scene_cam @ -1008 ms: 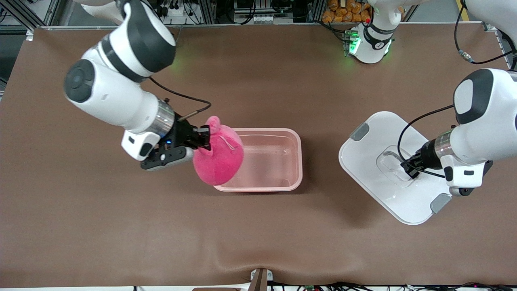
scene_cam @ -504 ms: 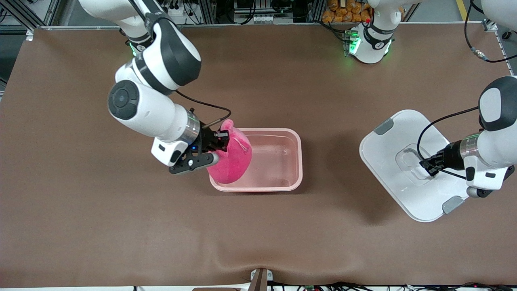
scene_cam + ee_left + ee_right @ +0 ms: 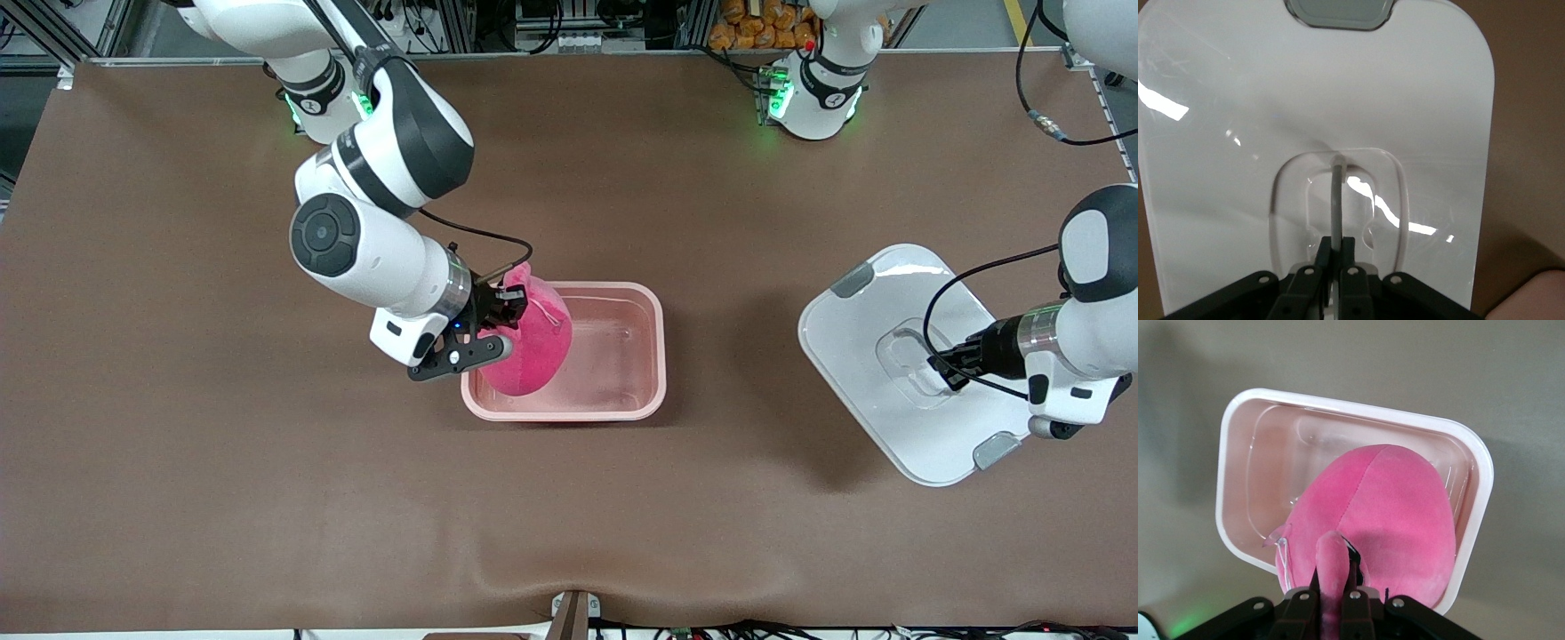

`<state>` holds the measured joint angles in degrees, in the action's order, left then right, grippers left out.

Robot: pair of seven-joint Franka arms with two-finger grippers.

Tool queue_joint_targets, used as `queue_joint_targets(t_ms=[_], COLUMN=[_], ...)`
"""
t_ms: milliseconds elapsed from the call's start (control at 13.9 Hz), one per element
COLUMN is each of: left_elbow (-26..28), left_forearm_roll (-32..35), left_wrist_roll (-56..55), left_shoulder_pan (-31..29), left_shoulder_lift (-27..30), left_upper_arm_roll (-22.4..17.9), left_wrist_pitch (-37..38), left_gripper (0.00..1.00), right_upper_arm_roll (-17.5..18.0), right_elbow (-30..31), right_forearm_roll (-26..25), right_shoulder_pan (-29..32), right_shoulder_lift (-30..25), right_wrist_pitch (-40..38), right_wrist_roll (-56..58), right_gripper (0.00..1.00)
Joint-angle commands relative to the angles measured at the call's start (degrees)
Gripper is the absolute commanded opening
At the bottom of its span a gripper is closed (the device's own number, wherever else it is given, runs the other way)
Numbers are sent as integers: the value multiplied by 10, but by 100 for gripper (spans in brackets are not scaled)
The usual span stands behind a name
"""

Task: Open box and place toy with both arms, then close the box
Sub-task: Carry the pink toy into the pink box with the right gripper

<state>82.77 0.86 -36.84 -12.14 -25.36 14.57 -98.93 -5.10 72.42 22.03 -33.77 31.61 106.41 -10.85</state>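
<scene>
Since a second ago the right gripper, clamped on the toy, has swung it over the box; left gripper pinches the lid handle near the left arm's end; release and closing remain.

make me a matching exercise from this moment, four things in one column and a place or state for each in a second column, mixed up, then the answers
Things:
1. toy
2. lid
3. box
4. left gripper

States:
A. open on the table, translucent pink
B. shut on the lid's recessed handle
C. hot pink, held by one nub in the right gripper over the box
D. white, off the box, held at the left arm's end of the table

Pairs: 1-C, 2-D, 3-A, 4-B
</scene>
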Motion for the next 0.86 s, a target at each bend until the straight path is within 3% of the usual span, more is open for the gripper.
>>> queue_joint_targets(t_ms=[0, 792], left_elbow=[-1, -1], left_forearm_roll=[-10, -10], left_wrist_roll=[15, 35], left_shoulder_pan=[-8, -19], left_shoulder_lift=[3, -1], left_upper_arm_roll=[4, 3], left_wrist_pitch=[1, 1], left_gripper=[0, 0], right_upper_arm_roll=[-7, -7], right_elbow=[-16, -7], right_forearm_roll=[-18, -34], right_shoulder_pan=[-5, -2], right_shoulder_lift=[16, 64], right_wrist_pitch=[-4, 38], right_wrist_roll=[31, 88], right_gripper=[0, 0])
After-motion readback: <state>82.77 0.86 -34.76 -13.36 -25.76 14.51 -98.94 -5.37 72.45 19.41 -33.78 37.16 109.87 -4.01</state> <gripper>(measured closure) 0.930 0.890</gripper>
